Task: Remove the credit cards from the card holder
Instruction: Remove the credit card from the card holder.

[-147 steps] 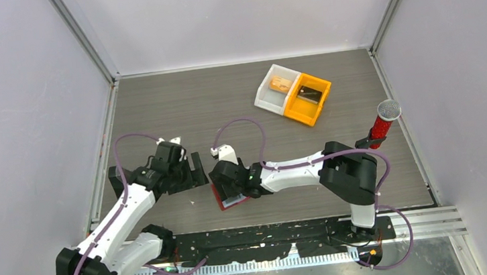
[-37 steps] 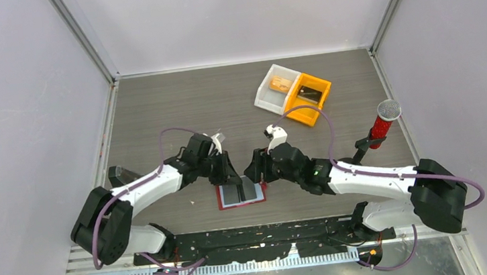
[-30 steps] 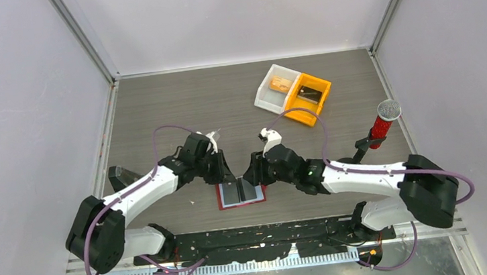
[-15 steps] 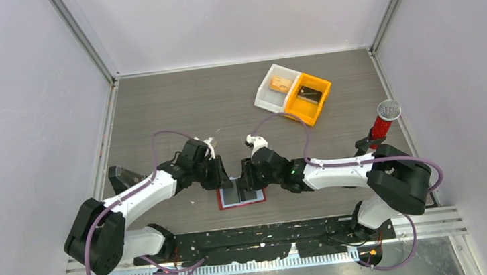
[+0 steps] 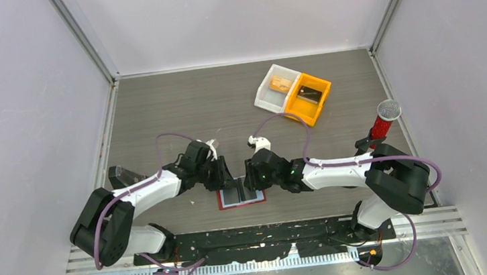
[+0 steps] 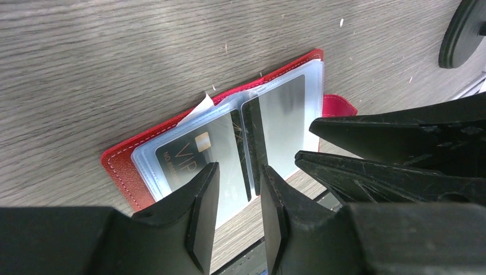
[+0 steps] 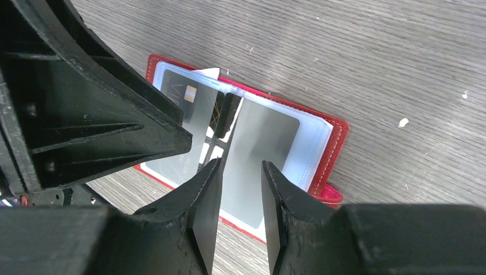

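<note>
The red card holder [image 5: 221, 203] lies open and flat near the table's front edge, its clear sleeves facing up. A dark credit card marked VIP [image 6: 192, 150] sits in the left sleeve and a grey card [image 6: 283, 112] in the right sleeve. My left gripper [image 5: 230, 179] hangs just above the holder's middle fold, open by a narrow gap [image 6: 239, 169] with nothing in it. My right gripper [image 5: 249, 177] faces it from the other side, over the grey card [image 7: 263, 129], also narrowly open [image 7: 241, 165] and empty. The red cover [image 7: 338, 134] shows around the sleeves.
At the back right, a white bin [image 5: 265, 96] holding a tan object stands joined to an orange bin [image 5: 303, 116] holding a dark card. A red stand with a grey mesh head [image 5: 383, 121] is at the right edge. Walls close in the sides and back.
Both grippers have closed in on each other over the open holder. The left jaws have narrowed a lot and the right jaws have narrowed. The holder has turned slightly.
</note>
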You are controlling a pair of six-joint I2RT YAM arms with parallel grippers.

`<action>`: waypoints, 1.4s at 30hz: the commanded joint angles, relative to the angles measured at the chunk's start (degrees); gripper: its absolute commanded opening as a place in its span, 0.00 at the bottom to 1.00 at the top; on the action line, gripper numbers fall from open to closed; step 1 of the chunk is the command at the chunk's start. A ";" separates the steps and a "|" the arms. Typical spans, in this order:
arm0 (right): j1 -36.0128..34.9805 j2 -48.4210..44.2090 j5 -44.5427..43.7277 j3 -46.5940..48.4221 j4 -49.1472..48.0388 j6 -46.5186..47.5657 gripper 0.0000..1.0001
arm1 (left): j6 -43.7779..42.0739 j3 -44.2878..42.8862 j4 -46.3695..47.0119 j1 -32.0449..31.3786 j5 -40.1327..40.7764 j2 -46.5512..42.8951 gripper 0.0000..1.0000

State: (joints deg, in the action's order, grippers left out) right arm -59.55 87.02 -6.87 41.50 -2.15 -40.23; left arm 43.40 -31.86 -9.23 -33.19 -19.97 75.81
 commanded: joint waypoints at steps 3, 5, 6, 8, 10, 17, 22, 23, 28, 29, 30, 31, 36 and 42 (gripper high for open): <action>0.05 -0.80 -2.80 0.12 0.70 0.44 0.39 | 1.28 1.52 6.61 0.23 -1.64 -0.16 0.37; 0.09 -0.65 -2.93 0.02 0.74 0.21 0.39 | 1.34 1.77 7.21 0.23 -1.75 -0.07 0.37; 0.08 -0.52 -2.85 0.00 0.81 0.05 0.39 | 1.42 1.93 7.50 0.23 -1.86 0.08 0.38; 0.06 -0.24 -2.80 -0.13 0.83 -0.17 0.39 | 1.50 2.16 8.21 0.25 -2.19 0.53 0.38; 0.05 -0.24 -2.88 -0.60 0.68 -0.58 0.39 | 1.73 2.51 8.86 0.23 -2.43 0.79 0.38; 0.05 0.17 -3.04 -1.62 0.48 -1.70 0.41 | 2.31 3.12 11.03 0.23 -2.93 1.49 0.38; 0.05 0.64 -2.23 -2.08 -0.36 -2.38 0.41 | 2.43 3.29 11.29 0.15 -2.85 1.36 0.38; 0.09 0.67 -2.02 -2.19 -0.74 -2.48 0.41 | 2.42 3.37 11.40 0.17 -2.84 1.37 0.38; 0.45 0.42 -1.59 -3.12 -1.42 -2.93 0.37 | 3.02 4.10 12.78 0.10 -3.14 1.77 0.38; 0.51 0.43 -1.58 -3.27 -1.55 -2.99 0.37 | 3.21 4.21 13.09 0.06 -3.27 1.84 0.38; 0.56 0.43 -1.50 -3.36 -1.63 -3.05 0.36 | 3.33 4.31 13.36 0.06 -3.35 1.93 0.38; 0.61 0.43 -1.44 -3.55 -1.85 -3.20 0.35 | 3.42 4.34 13.59 -0.02 -3.44 1.96 0.38; 0.88 0.59 -0.67 -4.04 -2.69 -3.55 0.32 | 4.18 4.35 14.94 -0.36 -4.27 2.60 0.37; 1.05 0.61 -0.39 -4.35 -2.98 -3.84 0.30 | 5.04 4.76 16.66 -0.45 -4.92 3.45 0.35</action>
State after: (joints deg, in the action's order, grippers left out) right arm -58.70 87.39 -7.40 37.91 -3.75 -43.27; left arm 47.68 -27.83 3.75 -33.39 -23.64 78.54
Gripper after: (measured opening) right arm 0.306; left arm 0.361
